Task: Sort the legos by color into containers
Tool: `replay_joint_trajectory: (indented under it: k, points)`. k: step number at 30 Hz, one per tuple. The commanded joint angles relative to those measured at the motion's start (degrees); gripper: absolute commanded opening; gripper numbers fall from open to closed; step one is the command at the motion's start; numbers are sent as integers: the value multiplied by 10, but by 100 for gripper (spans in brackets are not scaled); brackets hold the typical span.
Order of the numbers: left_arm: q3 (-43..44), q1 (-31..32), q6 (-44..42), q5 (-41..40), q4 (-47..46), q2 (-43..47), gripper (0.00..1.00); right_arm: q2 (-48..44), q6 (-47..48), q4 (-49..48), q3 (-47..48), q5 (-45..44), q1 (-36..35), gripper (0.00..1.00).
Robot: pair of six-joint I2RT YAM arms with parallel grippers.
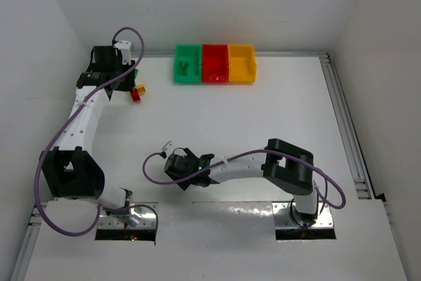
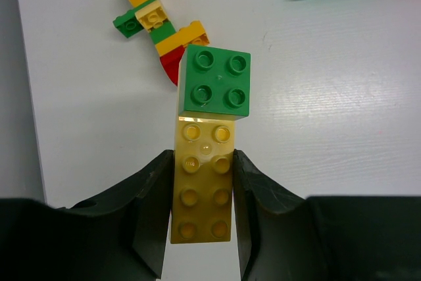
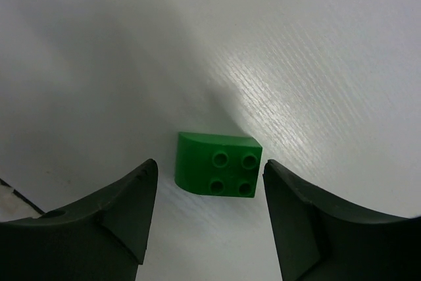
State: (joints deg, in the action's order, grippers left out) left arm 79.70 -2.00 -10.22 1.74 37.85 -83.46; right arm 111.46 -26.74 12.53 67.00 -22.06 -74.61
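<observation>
grip first: my left claw (image 2: 202,162) is narrow, clamped on the long sides of a yellow brick (image 2: 202,192). a stacked green brick (image 2: 216,81) sits on its 12 o'clock end. that makes it a mixed pair, and i judge it must be split before either half can go to a bin. past it, at 11 o'clock, a heap (image 2: 150,18) of yellow, green and red legos lies on the table (image 2: 342,129), several of them joined.

my right claw (image 3: 209,174) stands wide, with fingers at 9 and 3 o'clock of a loose green brick (image 3: 217,170) and a gap on each side. the brick lies flat, studs up, not yet gripped.

farther out, at the table's 12 o'clock edge, three bins stand in a touching row: green bin (image 1: 195,77), red bin (image 1: 215,78), yellow bin (image 1: 241,78). only the green bin shows anything inside, something green. the other two look bare from above.

i judge the job barely begun: a little green is sorted, no red or yellow is in, and the heap is left.
</observation>
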Motion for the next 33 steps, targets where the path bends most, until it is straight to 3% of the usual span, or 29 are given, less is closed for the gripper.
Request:
replay_joint_trajectory:
  k: [1, 9, 21, 29, 33]
  points:
    - [-3, -5, 5, 7, -21, 10, 0, 13, -7, 9, 19, -27, 0, 65]
    - [-2, -5, 4, 9, -21, 10, 0, 23, 7, 18, 30, -46, 1, 60]
    - [3, -5, 0, 8, -20, 7, 0, -2, 14, 5, 8, -11, 1, 27]
    - [5, -5, -2, 0, -19, 6, 0, -41, 46, -16, 30, -38, 1, 18]
    - [5, -5, -2, -5, -19, 6, 0, -60, 123, -47, 63, -43, 12, 16]
